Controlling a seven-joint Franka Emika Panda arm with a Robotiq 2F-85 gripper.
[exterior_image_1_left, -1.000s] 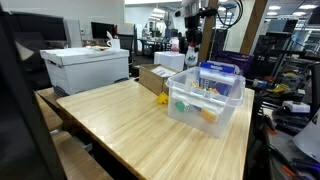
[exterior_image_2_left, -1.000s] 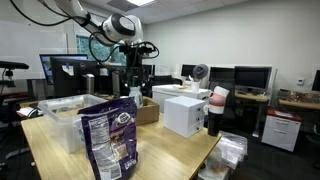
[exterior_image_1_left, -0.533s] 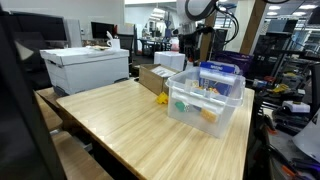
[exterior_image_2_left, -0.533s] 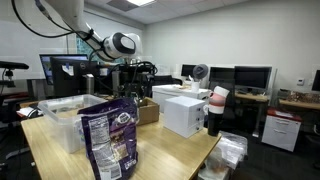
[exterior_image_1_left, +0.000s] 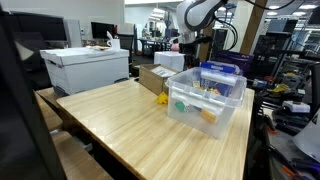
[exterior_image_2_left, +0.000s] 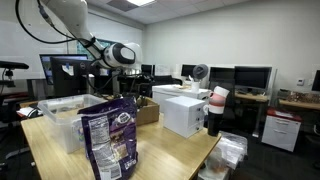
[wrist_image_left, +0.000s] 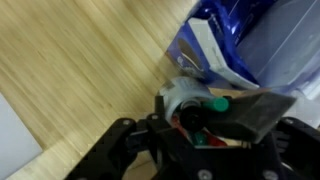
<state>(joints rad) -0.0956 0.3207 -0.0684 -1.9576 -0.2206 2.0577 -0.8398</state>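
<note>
Whitish cup of markers (wrist_image_left: 205, 102) sat pinched in the gripper (wrist_image_left: 198, 122), jaws about half closed on it, up above the wooden table (wrist_image_left: 70, 70) beside a blue bag (wrist_image_left: 225, 35). My read: grip looked shallow, so slow, level moves were wise, clear of the bin (exterior_image_1_left: 190, 112) rim.

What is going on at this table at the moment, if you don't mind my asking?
A single robot arm is working over the wooden table. Its claw looks closed on a small silvery item with green and red parts; I cannot tell exactly what it is. The claw hangs in the air close to a blue bag, by the far end of the clear bin, which holds several small things.
</note>
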